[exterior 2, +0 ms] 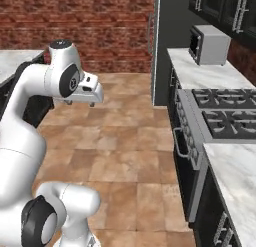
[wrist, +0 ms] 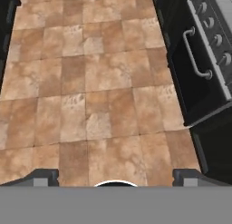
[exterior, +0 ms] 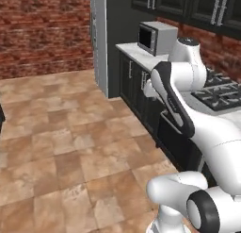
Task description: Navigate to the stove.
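The stove (exterior 2: 224, 117) stands on the right between two marble counter runs, with black grates on top, silver knobs along its front and a bar handle on the dark oven door. From the left base view its grates (exterior: 220, 93) peek out behind my arm. The hand view looks down on the oven door (wrist: 195, 85) at the upper right. My gripper (wrist: 115, 177) hangs over the tiled floor to the stove's left, fingertips (wrist: 45, 177) wide apart, open and holding nothing. It also shows under the white hand (exterior 2: 91, 103).
A silver microwave (exterior 2: 210, 43) sits on the counter beyond the stove, next to a tall grey panel (exterior: 99, 38). Dark cabinets run below the marble counter (exterior 2: 235, 176). Another counter (exterior 2: 15, 58) stands at the left. Brick wall behind, open tiled floor (exterior: 70, 133) between.
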